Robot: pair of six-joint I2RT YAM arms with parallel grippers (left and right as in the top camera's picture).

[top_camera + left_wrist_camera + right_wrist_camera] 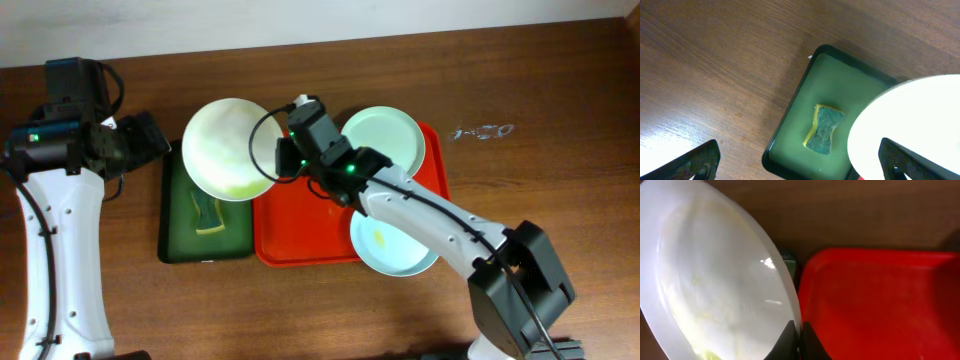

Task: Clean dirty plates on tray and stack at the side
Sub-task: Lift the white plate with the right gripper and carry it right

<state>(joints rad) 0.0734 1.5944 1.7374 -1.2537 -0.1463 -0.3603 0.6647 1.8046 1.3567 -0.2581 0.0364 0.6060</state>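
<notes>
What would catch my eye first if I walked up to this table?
The bright red tray in the middle stands out first, with the far mint plate and the near mint plate on its right side. Next comes the cream plate, pinched at its rim by the right arm's fingers and held over a green tray with a sponge in it.

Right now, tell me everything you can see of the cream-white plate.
The cream-white plate is round, shallow and glossy, like glazed ceramic or plastic, with faint yellow-green smears near one edge. The right gripper pinches its rim on the side nearest the red tray. It sits over the dark green tray, covering one end of it, with the sponge uncovered beside it. Whether it touches that tray cannot be told.
</notes>
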